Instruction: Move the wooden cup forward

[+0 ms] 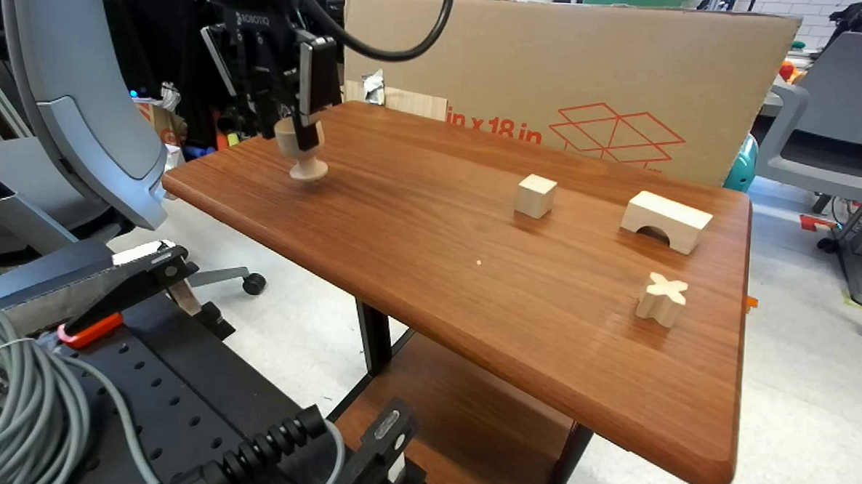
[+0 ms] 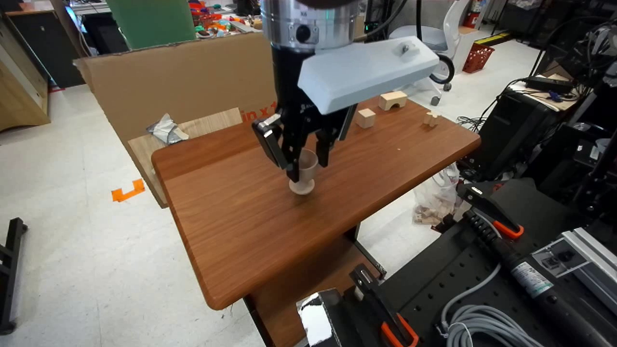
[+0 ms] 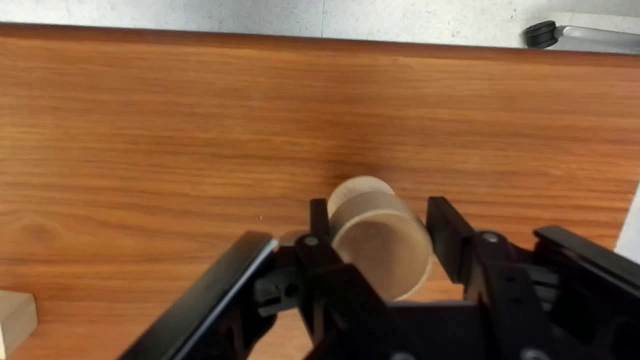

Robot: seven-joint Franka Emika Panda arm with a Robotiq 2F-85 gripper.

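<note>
The light-tan wooden cup [image 1: 308, 168] stands upright on the brown table, near its end, in an exterior view. It also shows in an exterior view [image 2: 309, 166] and in the wrist view [image 3: 382, 250], where its hollow bowl faces the camera. My gripper [image 1: 286, 132] points down with its fingers around the bowl. In the wrist view the gripper [image 3: 380, 215] has one finger against or very near the cup's left side. The right finger is against the cup's right side. The fingers hide part of the bowl in both exterior views.
A pale wooden cube [image 1: 535, 196], an arch-shaped block [image 1: 666, 222] and a cross-shaped block [image 1: 662, 301] stand farther along the table [image 1: 431, 227]. A tall cardboard sheet [image 1: 511, 64] stands along one long side. A grey chair [image 1: 96, 89] is beside the table's end.
</note>
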